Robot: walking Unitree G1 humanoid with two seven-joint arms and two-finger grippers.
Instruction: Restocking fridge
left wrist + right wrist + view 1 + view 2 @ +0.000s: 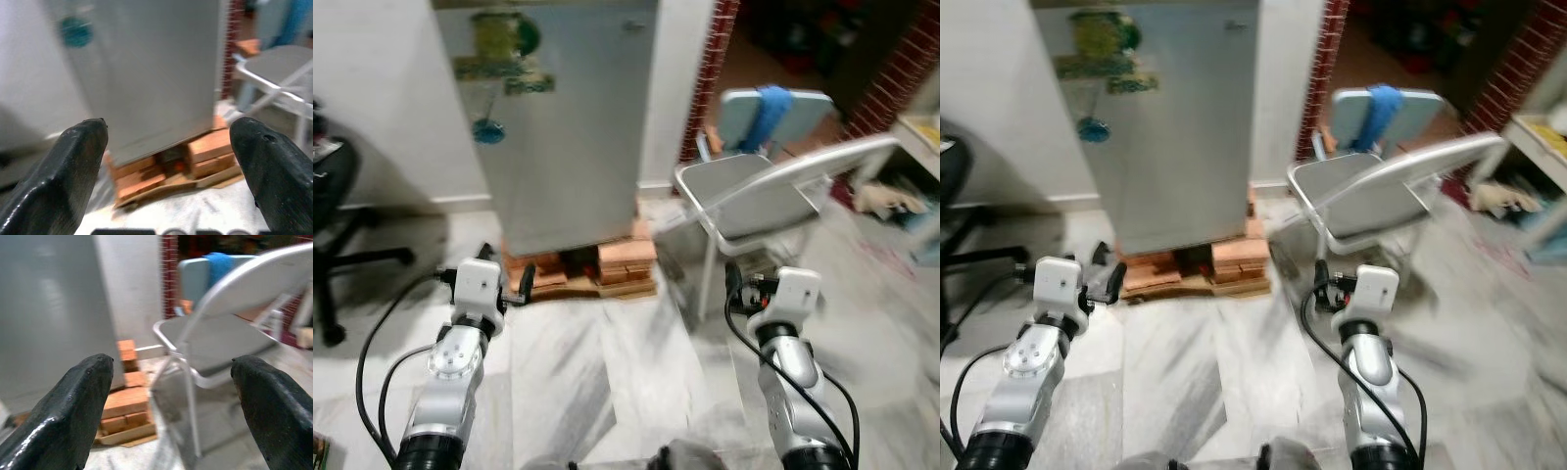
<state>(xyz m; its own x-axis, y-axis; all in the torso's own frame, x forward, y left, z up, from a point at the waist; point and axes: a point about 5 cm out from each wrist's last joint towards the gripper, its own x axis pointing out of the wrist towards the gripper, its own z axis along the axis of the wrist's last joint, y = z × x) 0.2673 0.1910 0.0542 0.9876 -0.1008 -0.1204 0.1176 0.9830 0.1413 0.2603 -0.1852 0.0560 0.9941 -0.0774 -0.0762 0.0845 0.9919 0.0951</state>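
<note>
We face the closed grey fridge point(563, 137), standing on stacked bricks point(607, 266) straight ahead. Our left hand point(168, 161) is raised toward it, fingers spread wide with nothing between them. Our right hand point(171, 404) is equally wide open, beside the folding chair point(754, 191) to the fridge's right.

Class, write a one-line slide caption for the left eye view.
Both open grippers, left and right, face a closed grey metal fridge raised on orange bricks, beside a grey folding chair.
</note>
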